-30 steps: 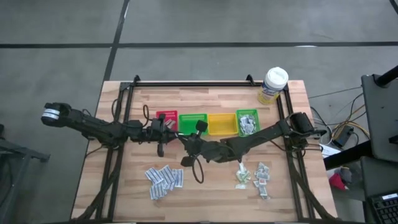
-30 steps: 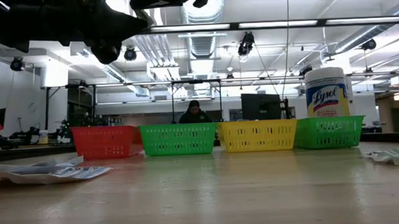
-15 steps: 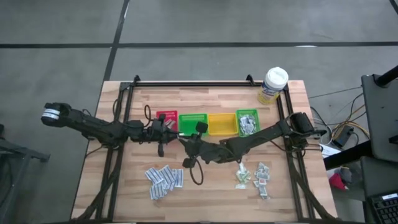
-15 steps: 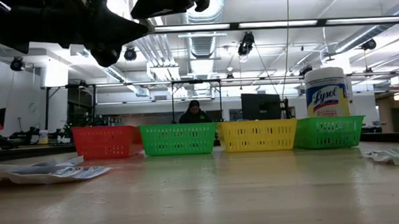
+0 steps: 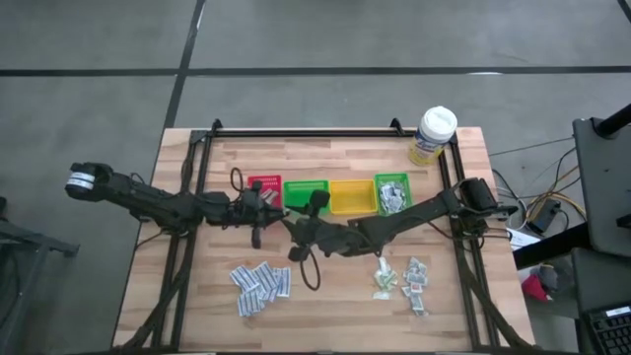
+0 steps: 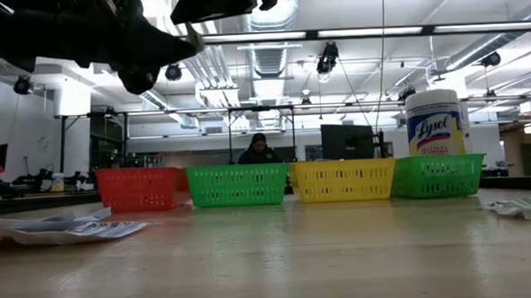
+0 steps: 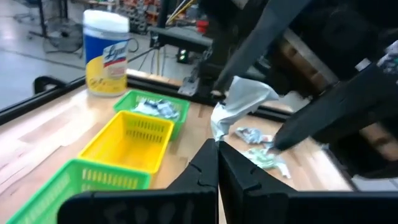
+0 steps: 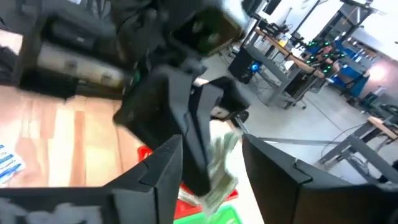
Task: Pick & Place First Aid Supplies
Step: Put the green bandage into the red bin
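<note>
Pale green sachet (image 7: 239,102) pinched in the shut left end effector (image 7: 217,144) above the desk (image 5: 335,296) near the red bin (image 5: 264,186), right end effector (image 8: 208,163) spread wide around it, loose sachets (image 5: 261,286) at the front, green bin (image 5: 391,193) of sachets behind
</note>
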`<move>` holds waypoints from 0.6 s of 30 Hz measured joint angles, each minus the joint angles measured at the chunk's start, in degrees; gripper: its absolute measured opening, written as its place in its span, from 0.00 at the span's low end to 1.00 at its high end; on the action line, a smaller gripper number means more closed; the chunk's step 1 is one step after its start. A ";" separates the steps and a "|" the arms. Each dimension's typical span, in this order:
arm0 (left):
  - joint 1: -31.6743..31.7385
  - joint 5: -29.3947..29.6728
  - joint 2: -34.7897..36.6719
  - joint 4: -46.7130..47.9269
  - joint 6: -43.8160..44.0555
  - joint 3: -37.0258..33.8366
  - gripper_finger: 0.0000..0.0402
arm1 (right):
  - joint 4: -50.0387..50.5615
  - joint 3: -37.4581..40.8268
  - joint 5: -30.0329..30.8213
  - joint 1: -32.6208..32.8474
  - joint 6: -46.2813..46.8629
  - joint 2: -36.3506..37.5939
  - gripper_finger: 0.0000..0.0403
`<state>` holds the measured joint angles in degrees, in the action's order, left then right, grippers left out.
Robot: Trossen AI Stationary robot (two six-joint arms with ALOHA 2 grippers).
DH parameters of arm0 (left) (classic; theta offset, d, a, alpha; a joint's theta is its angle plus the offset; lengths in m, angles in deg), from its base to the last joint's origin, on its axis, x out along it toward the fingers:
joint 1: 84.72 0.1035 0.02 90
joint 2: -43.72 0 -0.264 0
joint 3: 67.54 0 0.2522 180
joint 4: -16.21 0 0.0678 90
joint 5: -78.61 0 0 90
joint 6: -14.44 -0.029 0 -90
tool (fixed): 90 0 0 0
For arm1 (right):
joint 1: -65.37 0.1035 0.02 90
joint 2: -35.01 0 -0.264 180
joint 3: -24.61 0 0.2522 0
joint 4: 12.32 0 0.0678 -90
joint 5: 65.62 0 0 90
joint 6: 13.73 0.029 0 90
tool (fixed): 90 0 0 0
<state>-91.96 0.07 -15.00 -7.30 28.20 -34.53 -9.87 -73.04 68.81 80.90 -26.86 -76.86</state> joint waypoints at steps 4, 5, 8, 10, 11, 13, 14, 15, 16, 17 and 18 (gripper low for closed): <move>0.00 2.73 0.00 2.23 0.91 -0.02 0.00 | -0.01 -1.45 0.80 0.07 -2.02 0.00 0.47; 0.01 3.20 0.02 2.65 1.01 -0.01 0.00 | 0.42 -1.86 0.80 0.07 -2.36 0.00 0.48; 0.01 5.33 0.02 4.31 1.18 -0.02 0.00 | 1.83 -2.68 0.82 0.07 -2.54 0.01 0.50; 0.05 8.00 0.02 6.17 1.49 -0.02 0.00 | 2.99 -3.01 2.30 0.11 -2.54 0.22 0.51; 0.18 9.64 0.02 7.32 2.07 -0.02 0.00 | 4.21 -3.01 3.78 0.28 -2.54 0.49 0.51; 0.63 12.84 0.02 9.99 3.59 -0.04 0.00 | 7.27 -3.01 6.70 0.56 -2.13 0.97 0.51; 1.00 13.98 0.02 11.22 4.34 -0.04 0.00 | 9.66 -3.01 8.22 0.76 -1.29 1.31 0.51; 1.54 15.08 0.06 12.80 5.12 -0.04 0.00 | 12.18 -3.01 9.15 1.01 -0.13 1.63 0.51; 2.18 15.96 0.09 14.52 5.94 -0.04 0.00 | 14.90 -3.01 9.70 1.17 1.45 1.92 0.51; 2.95 16.68 0.09 16.13 6.97 -0.04 0.00 | 18.17 -3.01 9.68 1.42 3.49 2.42 0.51; 3.91 16.96 0.09 17.75 8.06 -0.04 0.00 | 21.43 -3.01 9.63 1.59 5.78 2.77 0.51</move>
<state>-88.05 17.03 -14.91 10.44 36.26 -34.58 11.56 -76.05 78.44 82.48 -21.09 -74.09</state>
